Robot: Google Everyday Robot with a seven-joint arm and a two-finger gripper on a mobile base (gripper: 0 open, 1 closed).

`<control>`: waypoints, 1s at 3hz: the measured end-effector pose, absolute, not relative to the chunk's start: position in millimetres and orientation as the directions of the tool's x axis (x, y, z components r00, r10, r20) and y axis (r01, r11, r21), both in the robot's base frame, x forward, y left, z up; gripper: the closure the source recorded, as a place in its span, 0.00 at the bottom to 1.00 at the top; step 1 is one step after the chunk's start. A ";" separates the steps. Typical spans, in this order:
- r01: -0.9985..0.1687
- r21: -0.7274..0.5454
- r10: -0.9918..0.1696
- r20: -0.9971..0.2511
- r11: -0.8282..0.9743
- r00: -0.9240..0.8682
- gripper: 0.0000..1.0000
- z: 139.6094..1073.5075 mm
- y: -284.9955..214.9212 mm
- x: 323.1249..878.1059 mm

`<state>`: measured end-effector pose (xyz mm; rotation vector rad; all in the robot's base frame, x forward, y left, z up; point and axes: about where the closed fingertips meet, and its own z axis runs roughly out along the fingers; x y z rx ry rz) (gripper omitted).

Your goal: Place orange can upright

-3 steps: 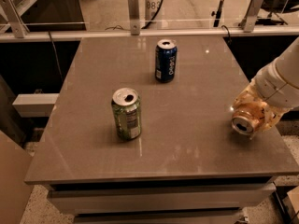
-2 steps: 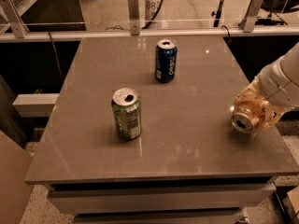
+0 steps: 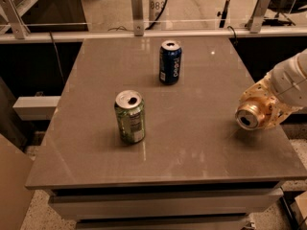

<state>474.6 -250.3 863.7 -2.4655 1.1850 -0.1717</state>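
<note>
Orange can [image 3: 249,119] sideways in end effector [image 3: 261,110]

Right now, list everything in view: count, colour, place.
table: one, grey-brown, centre of view
green can: one, green, upright, front left on the table
blue can: one, dark blue, upright, farther back near the middle
orange can: one, orange-copper, on its side by the table's right edge, silver top towards the camera
metal posts: three, silver, along the rail behind the table
arm: one, white, reaching in from the right
claw: one, at the orange can
</note>
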 end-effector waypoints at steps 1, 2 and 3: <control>-0.714 -0.438 -0.760 -0.097 -0.547 0.642 1.00 870.1 -244.7 479.3; -0.700 -0.466 -0.735 -0.142 -0.541 0.663 1.00 877.0 -234.8 481.3; -0.701 -0.479 -0.715 -0.196 -0.528 0.671 1.00 884.7 -222.4 477.6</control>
